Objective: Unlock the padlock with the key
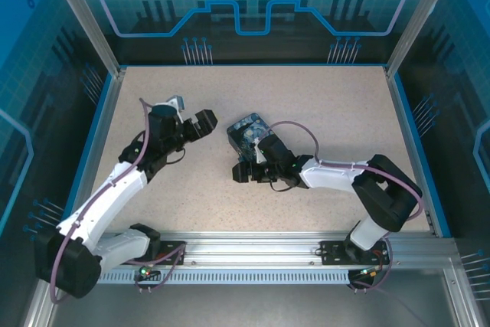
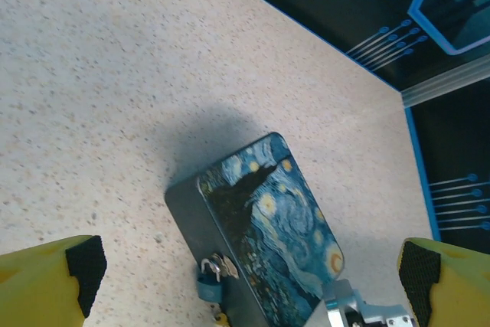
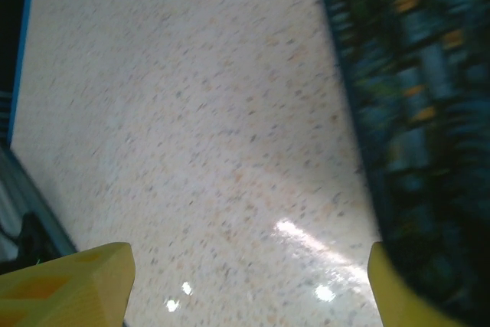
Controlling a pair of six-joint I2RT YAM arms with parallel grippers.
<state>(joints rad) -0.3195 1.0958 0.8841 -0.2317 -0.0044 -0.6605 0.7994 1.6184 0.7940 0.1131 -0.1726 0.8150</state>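
On the speckled bench [image 1: 321, 105], seen from above, a small box [image 1: 248, 133] printed with Starry Night lies near the centre. The left pincer [image 1: 193, 115] hovers just to its left, jaws spread and aimed toward it. The right pincer [image 1: 251, 166] sits close against the box's near side, probably to steady it, though I cannot tell whether it touches.

From the left wrist, that arm's yellow-padded fingers [image 2: 50, 285] stand wide apart at the lower corners, holding nothing. Between them lies the box. The padlock [image 2: 208, 287], bluish with a silver shackle, hangs on the box's front clasp, a detail too small to make out from above. A golden speck just below it may be the key [image 2: 220, 316].

From the right wrist, heavily blurred, the right arm's yellow fingers [image 3: 69, 281] are likewise wide apart and empty, with the box's dark edge along the right.
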